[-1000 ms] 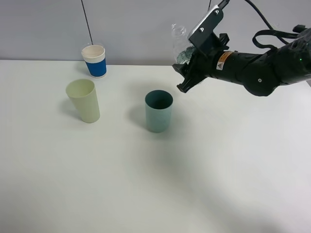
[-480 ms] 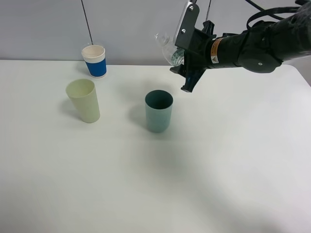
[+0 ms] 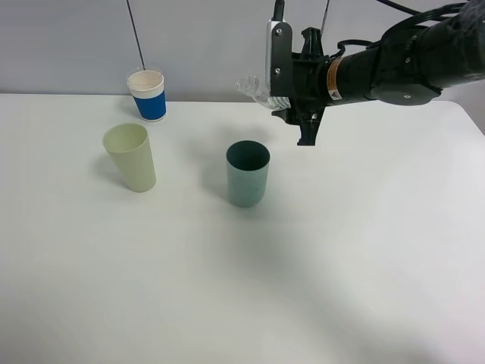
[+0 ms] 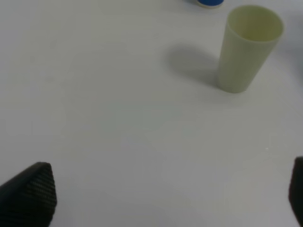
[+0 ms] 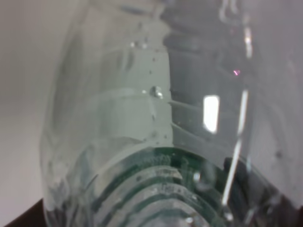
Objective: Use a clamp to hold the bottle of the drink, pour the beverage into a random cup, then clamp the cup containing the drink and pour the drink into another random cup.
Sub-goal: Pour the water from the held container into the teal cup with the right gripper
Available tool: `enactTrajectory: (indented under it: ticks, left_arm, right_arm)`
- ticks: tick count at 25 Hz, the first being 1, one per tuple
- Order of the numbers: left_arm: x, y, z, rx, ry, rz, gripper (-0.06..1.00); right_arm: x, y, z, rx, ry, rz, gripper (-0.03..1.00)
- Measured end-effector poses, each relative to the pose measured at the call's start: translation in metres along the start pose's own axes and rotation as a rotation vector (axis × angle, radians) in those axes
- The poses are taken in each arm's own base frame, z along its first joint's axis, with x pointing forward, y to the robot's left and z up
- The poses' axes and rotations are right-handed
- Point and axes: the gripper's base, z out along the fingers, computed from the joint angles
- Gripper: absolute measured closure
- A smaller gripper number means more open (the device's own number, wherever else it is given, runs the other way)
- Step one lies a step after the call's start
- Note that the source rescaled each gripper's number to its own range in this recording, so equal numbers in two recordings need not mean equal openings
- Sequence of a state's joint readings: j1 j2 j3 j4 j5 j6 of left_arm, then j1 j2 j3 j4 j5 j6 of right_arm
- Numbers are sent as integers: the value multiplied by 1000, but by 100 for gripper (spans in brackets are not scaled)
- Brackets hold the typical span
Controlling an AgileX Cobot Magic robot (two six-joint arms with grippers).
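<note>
Though bottle [image 5: 142,142] fills right wrist view, hiding fingers, right gripper [image 3: 292,85] clamps it tilted, airborne near teal cup [image 3: 247,173]. Fingertips of left gripper [image 4: 163,194] cut off, spread wide. Surface: white table [image 3: 341,265]; grey wall [image 3: 204,38].

Paper cup [image 3: 147,95] at back left of the table [image 3: 318,273], tall cup [image 3: 130,158] just before it, short cup [image 3: 248,174] to their right near the middle, bottle [image 3: 255,86] aloft behind the short cup, slightly right
</note>
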State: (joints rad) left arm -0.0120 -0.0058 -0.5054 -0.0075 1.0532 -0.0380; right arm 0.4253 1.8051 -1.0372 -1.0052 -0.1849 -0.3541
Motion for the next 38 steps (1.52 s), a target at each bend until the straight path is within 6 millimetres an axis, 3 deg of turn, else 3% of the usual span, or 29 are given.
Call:
enactTrajectory:
  ticks: [10, 19, 30, 38]
  left_arm:
    - [0, 0, 0, 0, 0, 0, -6]
    - [0, 0, 0, 0, 0, 0, -6]
    - [0, 0, 0, 0, 0, 0, -6]
    - [0, 0, 0, 0, 0, 0, -6]
  right_arm:
    - [-17, 6, 2, -31, -30, -162, 92]
    - [-13, 9, 2, -62, 39, -231, 92]
    - [-18, 13, 3, -99, 77, -448, 92]
    - [-14, 13, 2, -110, 116, -477, 92]
